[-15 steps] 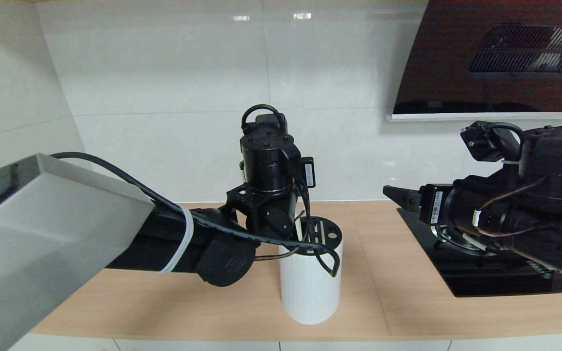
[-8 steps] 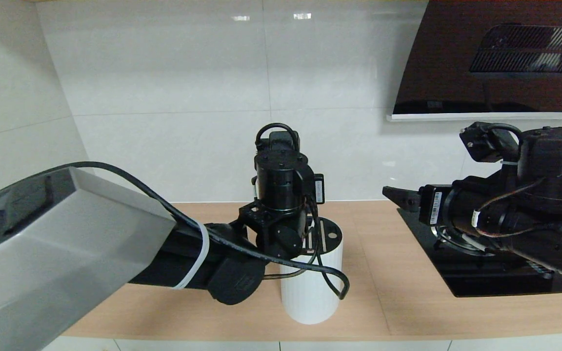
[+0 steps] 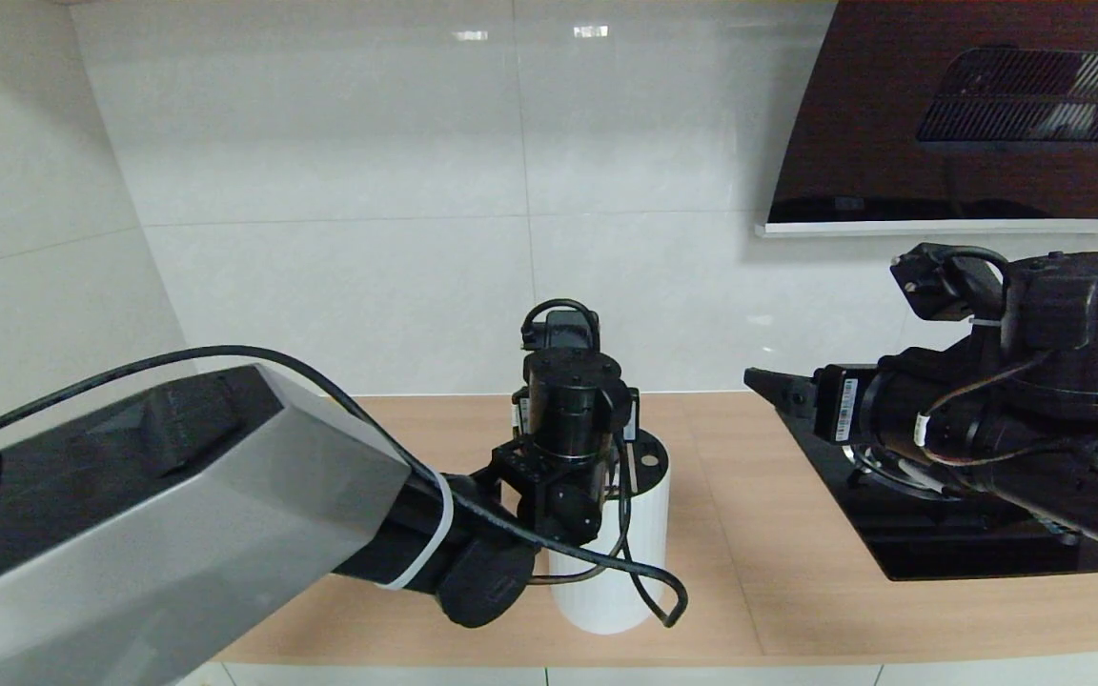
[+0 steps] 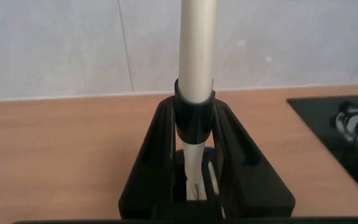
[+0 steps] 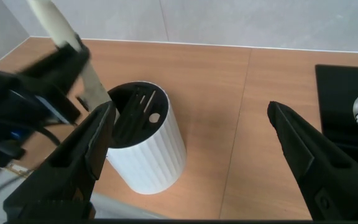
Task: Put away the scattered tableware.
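Left gripper [image 4: 194, 118] jaws pinching cream-handled utensil [image 4: 196, 56], near-upright, handle up, over holder [image 5: 151, 155], right gripper [image 5: 190, 112] jaws spread

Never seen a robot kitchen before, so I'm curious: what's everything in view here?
holder: one, white with black slotted top, on the countertop
utensil: one, pale handle, above the holder, in the left gripper
countertop: one, light wood, against the wall
cooktop: one, black, right end of countertop
range hood: one, dark, upper right on wall
left gripper: one, black, over holder, jaws shut on utensil
right gripper: one, black, above cooktop edge, jaws open
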Available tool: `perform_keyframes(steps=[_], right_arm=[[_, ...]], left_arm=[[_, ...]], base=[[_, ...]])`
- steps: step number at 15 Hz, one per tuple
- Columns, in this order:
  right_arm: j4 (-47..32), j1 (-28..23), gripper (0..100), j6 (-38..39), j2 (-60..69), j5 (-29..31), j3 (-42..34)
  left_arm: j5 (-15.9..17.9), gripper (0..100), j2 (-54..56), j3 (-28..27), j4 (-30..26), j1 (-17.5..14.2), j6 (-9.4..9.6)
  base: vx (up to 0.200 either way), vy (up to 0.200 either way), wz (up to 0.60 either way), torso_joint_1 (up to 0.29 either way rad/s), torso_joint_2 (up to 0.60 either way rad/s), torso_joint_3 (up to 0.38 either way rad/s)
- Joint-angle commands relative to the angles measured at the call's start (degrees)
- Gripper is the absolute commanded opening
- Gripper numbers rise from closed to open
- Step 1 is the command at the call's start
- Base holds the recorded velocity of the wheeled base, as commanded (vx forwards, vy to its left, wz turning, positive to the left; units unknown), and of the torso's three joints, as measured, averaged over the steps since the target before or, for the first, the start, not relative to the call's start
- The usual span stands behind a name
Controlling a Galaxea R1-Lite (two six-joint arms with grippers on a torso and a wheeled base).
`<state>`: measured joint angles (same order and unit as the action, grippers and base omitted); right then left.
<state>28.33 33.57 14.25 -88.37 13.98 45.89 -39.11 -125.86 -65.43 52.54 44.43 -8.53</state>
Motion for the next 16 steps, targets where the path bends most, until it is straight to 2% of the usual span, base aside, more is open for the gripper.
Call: perform_keyframes(steps=[1,5,7,16], right_arm=[[0.0,0.0,100,0.0,-0.1,0.1,0.0],[0.0,0.0,100,0.0,-0.2,0.0,0.0],[0.1,0.0,100,0.0,-0.1,0.0,0.1],[0.1,0.0,100,0.0,0.0,0.0,0.1]], left_arm=[[0.0,0,-1.3,0.6,0.0,0.2,-0.08],[0.0,0,-3.0,1.6,0.1,0.5,-0.34],[0.0,0,-4.5,3.8,1.5,0.6,-2.28],[-0.3,0,-4.9,4.3,3.2,0.6,-2.10]], base=[[0.000,0.000,0.00,0.000,0.00,0.000],[0.000,0.000,0.00,0.000,0.00,0.000],[0.000,0.000,0.00,0.000,0.00,0.000],[0.000,0.000,0.00,0.000,0.00,0.000]])
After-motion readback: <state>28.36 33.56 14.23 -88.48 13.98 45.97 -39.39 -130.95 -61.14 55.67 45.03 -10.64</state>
